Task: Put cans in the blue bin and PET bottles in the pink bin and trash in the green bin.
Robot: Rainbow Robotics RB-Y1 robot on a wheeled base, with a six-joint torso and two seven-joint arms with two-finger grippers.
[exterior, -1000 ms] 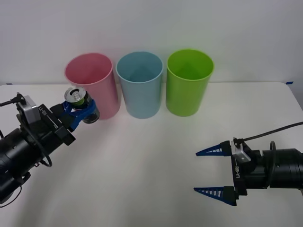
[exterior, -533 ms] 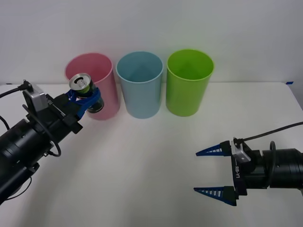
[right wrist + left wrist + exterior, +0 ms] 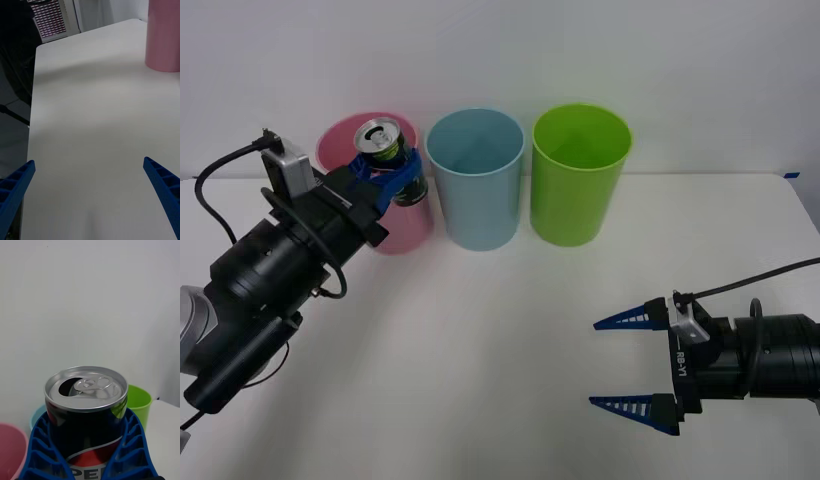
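Can held over the bins

The left gripper (image 3: 392, 172) clamps the can (image 3: 385, 150) above the pink bin (image 3: 401, 228), beside the blue bin (image 3: 476, 200) and green bin (image 3: 578, 195); the right gripper (image 3: 635, 367) hangs spread wide.

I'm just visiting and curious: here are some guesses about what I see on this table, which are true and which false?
1. The left gripper holds a drink can. True.
2. The can is already inside the blue bin. False: it is held up in front of the pink bin's rim.
3. The right gripper is open and holds nothing. True.
4. The green bin stands between the other two. False: the blue bin is in the middle.
5. The can's top is sealed. False: the left wrist view shows its mouth open.
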